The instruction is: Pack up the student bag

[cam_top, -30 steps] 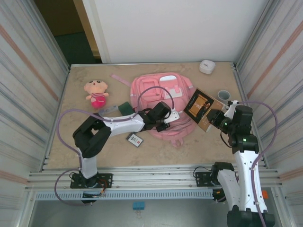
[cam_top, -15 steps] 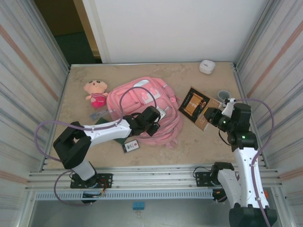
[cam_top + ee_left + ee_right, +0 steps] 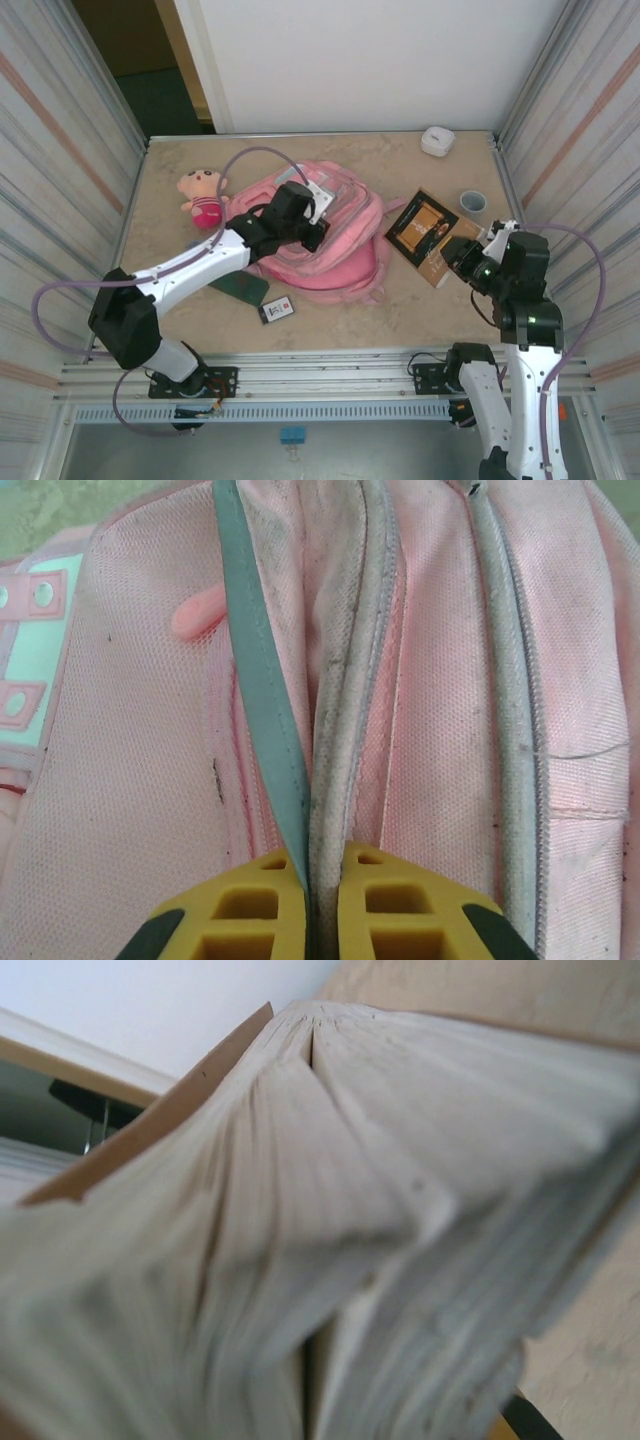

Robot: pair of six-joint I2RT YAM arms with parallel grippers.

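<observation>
The student bag is a large pink backpack lying crumpled at mid-table. My left gripper is over its back-left part. In the left wrist view the yellow fingers are shut on a grey piped seam and a teal strip of the bag. At the right, my right gripper is shut on the near corner of a brown-covered book. The book's fanned page edges are close against the right wrist camera.
A plush doll in a pink dress lies at the back left beside the bag. A dark green flat item and a small card lie near the front. A grey cup and a white case are at the back right.
My left gripper has pulled the bag's edge toward the back left, shifting and folding the bag and uncovering the green item. The right arm with the book has risen slightly.
</observation>
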